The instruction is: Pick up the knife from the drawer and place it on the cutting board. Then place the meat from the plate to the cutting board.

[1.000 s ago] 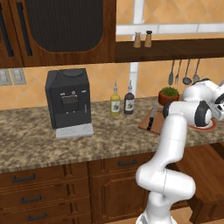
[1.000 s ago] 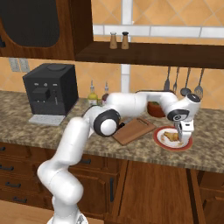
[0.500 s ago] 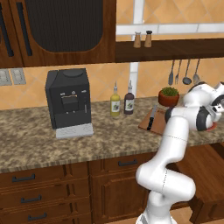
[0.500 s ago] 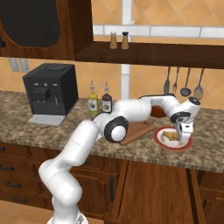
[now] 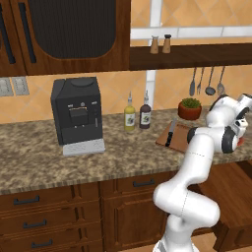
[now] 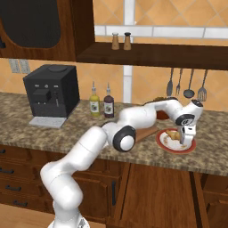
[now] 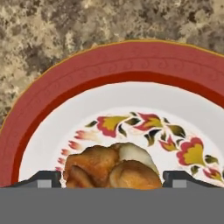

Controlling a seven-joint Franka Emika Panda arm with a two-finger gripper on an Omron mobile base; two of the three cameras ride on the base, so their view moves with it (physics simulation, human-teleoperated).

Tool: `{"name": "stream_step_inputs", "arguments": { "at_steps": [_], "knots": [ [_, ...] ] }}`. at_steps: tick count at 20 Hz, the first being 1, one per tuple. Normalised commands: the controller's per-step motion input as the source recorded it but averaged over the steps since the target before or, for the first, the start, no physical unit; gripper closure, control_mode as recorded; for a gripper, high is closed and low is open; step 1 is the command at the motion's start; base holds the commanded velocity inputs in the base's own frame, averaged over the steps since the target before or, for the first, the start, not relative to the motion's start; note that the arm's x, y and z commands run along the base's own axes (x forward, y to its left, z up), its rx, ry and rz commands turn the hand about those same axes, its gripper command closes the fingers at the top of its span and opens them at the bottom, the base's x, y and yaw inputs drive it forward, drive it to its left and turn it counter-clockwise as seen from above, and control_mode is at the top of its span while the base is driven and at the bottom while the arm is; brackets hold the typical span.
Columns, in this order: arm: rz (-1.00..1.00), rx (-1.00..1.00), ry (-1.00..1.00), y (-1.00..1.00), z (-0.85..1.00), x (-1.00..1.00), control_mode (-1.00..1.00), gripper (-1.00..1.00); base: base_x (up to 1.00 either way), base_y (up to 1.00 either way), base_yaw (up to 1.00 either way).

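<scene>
The counter [image 6: 67, 133] is carrying everything, speckled stone under a coffee machine [image 5: 76, 115] and two bottles [image 5: 137, 112]. The arm is reaching far right across it. The board [image 5: 178, 137] is lying near a plant pot [image 5: 189, 108], with the knife [image 5: 170, 134] resting on its left part. Just right of the board, the plate [image 6: 165, 143] is sitting with the meat [image 7: 111, 167] on it. The gripper [image 6: 187, 141] is hovering low over the plate, its jaws standing apart on either side of the meat, not pinching it.
</scene>
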Motion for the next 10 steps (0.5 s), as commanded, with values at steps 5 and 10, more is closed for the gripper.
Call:
{"name": "stream_step_inputs", "arguments": {
  "at_steps": [5, 10],
  "knots": [
    [0.00, 0.00, 0.06, 0.54, -0.40, -0.45, -1.00, 1.00, 0.00, 0.00, 0.00],
    [0.00, 0.00, -0.26, 0.87, 0.47, -0.73, -1.00, 1.00, 0.00, 0.00, 0.00]
  ]
}}
